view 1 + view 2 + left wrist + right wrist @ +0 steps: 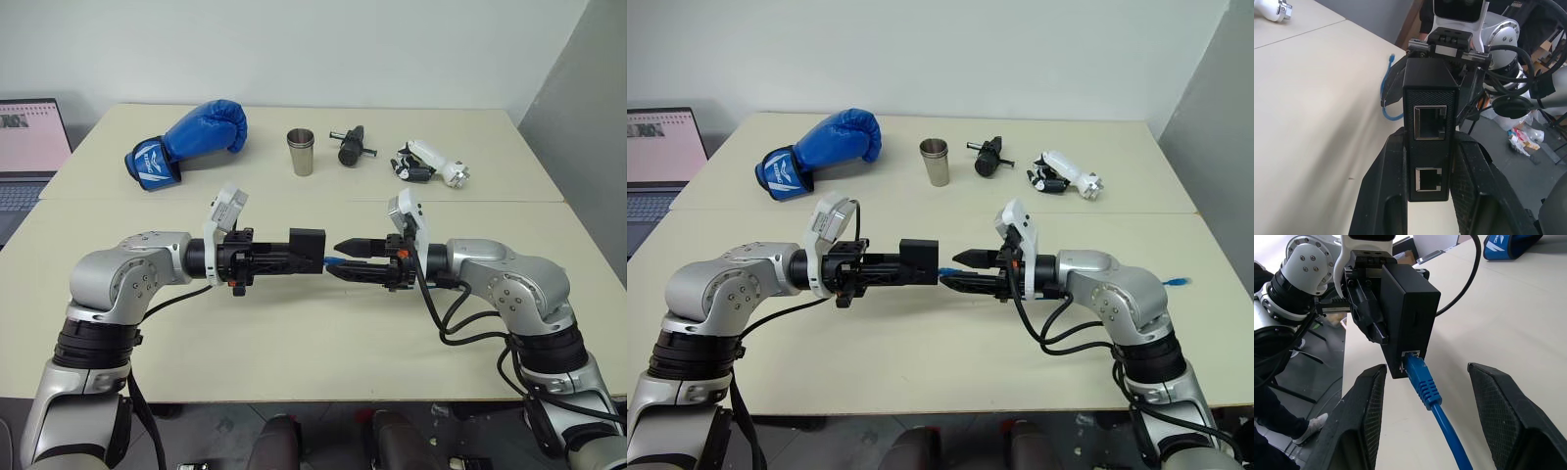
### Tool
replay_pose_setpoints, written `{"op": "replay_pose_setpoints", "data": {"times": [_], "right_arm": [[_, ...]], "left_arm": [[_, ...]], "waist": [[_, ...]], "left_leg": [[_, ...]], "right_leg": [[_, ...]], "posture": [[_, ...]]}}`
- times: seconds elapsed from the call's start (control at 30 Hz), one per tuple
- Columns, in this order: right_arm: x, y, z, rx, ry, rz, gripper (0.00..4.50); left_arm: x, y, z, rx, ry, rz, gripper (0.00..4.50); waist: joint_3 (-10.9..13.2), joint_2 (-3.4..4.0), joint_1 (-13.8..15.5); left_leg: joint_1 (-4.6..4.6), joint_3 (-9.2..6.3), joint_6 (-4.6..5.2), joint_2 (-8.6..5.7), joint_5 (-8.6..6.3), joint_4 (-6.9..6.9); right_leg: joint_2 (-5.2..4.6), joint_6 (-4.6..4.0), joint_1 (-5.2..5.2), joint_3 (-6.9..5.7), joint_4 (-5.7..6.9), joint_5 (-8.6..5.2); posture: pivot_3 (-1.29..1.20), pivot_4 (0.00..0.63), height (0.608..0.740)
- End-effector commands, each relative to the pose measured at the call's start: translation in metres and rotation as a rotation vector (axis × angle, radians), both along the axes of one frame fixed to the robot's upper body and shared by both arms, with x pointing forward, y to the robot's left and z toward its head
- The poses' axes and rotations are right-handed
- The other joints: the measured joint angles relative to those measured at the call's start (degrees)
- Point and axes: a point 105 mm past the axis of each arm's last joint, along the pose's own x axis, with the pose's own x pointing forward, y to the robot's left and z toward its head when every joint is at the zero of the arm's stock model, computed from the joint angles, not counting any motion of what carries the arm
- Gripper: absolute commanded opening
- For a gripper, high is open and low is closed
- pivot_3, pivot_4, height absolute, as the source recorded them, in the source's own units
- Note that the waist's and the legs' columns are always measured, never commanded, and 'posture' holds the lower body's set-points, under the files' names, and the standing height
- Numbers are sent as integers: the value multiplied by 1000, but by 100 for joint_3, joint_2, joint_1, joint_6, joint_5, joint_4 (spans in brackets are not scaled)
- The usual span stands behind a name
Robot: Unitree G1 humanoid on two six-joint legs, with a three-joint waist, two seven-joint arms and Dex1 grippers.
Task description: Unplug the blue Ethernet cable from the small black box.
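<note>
Two robot arms are meeting above the near half of a pale table (323, 333), their grippers pointing level at each other; the left gripper (294, 253) is clamping its black fingers on the small black box (308, 249) and holding it in the air at the middle of the scene, with two open ports facing its own wrist camera; the right gripper (345, 259) is facing the box from the right with its fingers standing apart, one on each side of the blue Ethernet cable (1425, 382) and not touching it; the cable's blue plug is sitting in a port on the box's right-hand face, and the cord is running back between the spread fingers towards the right wrist, with a loose blue end showing at the table's right edge; along the far side, well apart from the arms, a blue boxing glove (186, 142) is lying at the left, a metal cup (302, 152) is standing upright near the centre, a black cylindrical tool (351, 145) is lying just to its right, and a white and black device (429, 164) is lying farther right; an open laptop (29, 147) is sitting beyond the table's left edge.
</note>
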Motion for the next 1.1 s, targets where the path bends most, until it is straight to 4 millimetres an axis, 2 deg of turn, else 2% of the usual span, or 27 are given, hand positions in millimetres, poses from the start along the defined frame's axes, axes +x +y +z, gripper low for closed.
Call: {"op": "replay_pose_setpoints", "data": {"times": [0.03,1.1], "right_arm": [[-1,0,15,43,-24,17,2792],[-4,3,11,23,11,40,2792]], "left_arm": [[-3,-1,7,-2,-42,-25,781],[-1,-3,8,-4,-49,-20,781]], "waist": [[0,0,0],[0,0,0]], "left_leg": [[-1,3,0,0,0,0],[-27,23,0,1,0,2]], "right_leg": [[0,0,-1,0,0,0],[1,0,-23,-3,0,0]], "posture": [[0,150,740],[0,150,740]]}}
